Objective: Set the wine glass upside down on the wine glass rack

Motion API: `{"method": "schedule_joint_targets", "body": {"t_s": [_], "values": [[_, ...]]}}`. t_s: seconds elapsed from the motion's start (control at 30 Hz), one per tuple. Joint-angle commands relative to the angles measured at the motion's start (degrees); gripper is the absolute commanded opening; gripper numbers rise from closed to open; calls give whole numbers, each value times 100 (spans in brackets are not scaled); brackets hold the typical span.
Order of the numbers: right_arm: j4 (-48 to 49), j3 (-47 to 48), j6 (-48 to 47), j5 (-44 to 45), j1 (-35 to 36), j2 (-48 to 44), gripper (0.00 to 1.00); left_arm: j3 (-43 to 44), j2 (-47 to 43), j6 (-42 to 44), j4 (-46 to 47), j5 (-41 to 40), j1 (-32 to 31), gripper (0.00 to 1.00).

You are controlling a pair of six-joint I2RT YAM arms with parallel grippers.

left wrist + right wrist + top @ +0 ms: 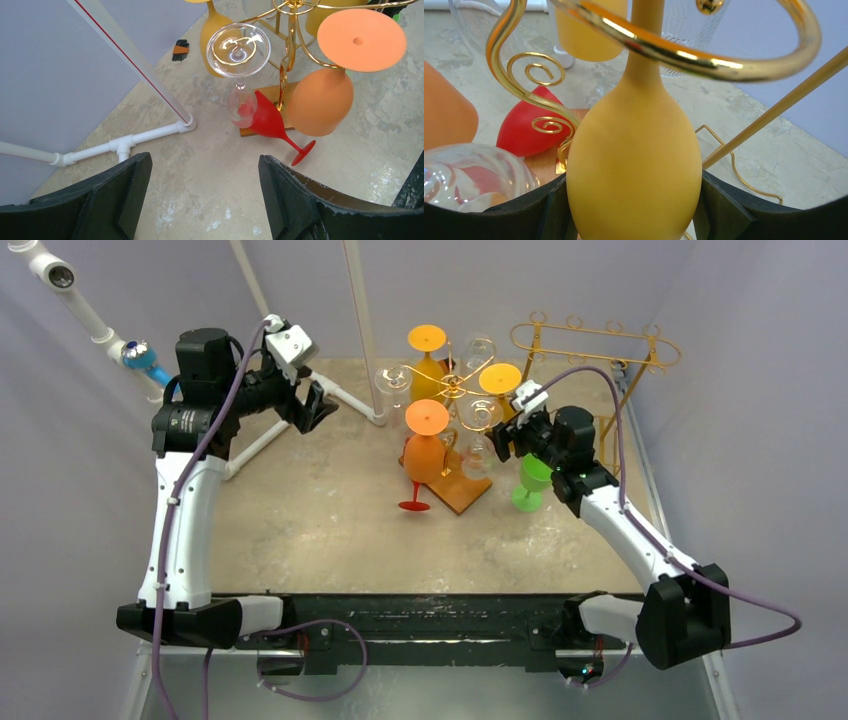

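In the right wrist view a yellow wine glass [634, 165] hangs upside down, its stem passing up through a gold ring [684, 55] of the wine glass rack [452, 385]. My right gripper [631, 202] is shut on its bowl, both pads against the sides. From above, the glass's foot [500, 378] rests over the rack arm, with the right gripper [512, 440] just below it. My left gripper [318, 405] is open and empty, high over the table left of the rack; in its own view the left gripper [205, 200] has only floor between its fingers.
An orange glass [425, 440], another yellow one [427, 340] and clear glasses [392, 380] hang on the rack. A red glass [413, 502] lies against the wooden base [462, 490]. A green glass [530, 485] stands under my right arm. A second gold rack [600, 340] stands back right; white pipes [350, 400] back left.
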Motion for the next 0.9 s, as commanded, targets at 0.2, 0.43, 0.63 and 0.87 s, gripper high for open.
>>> {"method": "schedule_joint_targets", "body": {"t_s": [0.2, 0.43, 0.63, 0.87], "values": [[660, -269, 237, -16, -10, -328, 23, 228, 10, -171, 132, -41, -5, 83], [852, -451, 382, 60, -10, -438, 20, 234, 9, -152, 143, -87, -22, 83], [1061, -667, 503, 256, -19, -603, 17, 206, 9, -121, 145, -110, -31, 82], [1301, -809, 694, 379, -87, -763, 16, 153, -25, -87, 147, -111, -31, 82]]}}
